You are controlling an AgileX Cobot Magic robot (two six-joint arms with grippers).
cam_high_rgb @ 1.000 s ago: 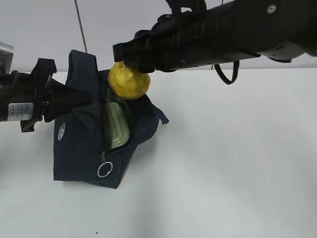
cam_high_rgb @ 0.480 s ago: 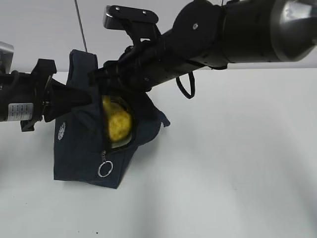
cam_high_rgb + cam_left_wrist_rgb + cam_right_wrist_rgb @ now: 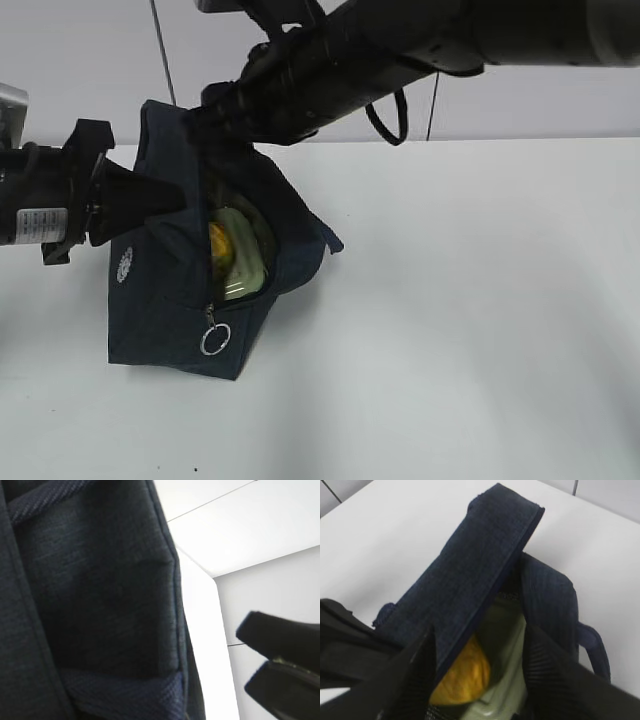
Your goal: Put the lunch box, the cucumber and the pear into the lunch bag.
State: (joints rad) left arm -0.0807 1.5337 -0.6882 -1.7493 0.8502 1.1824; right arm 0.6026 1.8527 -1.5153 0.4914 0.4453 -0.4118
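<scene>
The navy lunch bag (image 3: 165,290) stands at the left of the table with its zipper opening gaping. The yellow pear (image 3: 218,244) lies inside it against the pale green lunch box (image 3: 244,268). My right gripper (image 3: 207,115) is open just above the bag's top edge. In the right wrist view its fingers (image 3: 415,675) stand wide apart over the pear (image 3: 462,672) and the lunch box (image 3: 506,640), touching neither. My left gripper (image 3: 172,200) is shut beside the bag and holds nothing. The cucumber is out of view.
The bag's metal ring pull (image 3: 212,340) hangs at the low end of the zipper. The white table (image 3: 450,320) stretches to the right of the bag. A wall stands behind.
My right gripper went down into the bag's opening with the pear, let it go and rose again. The pear now lies inside the bag. The left arm has not moved.
</scene>
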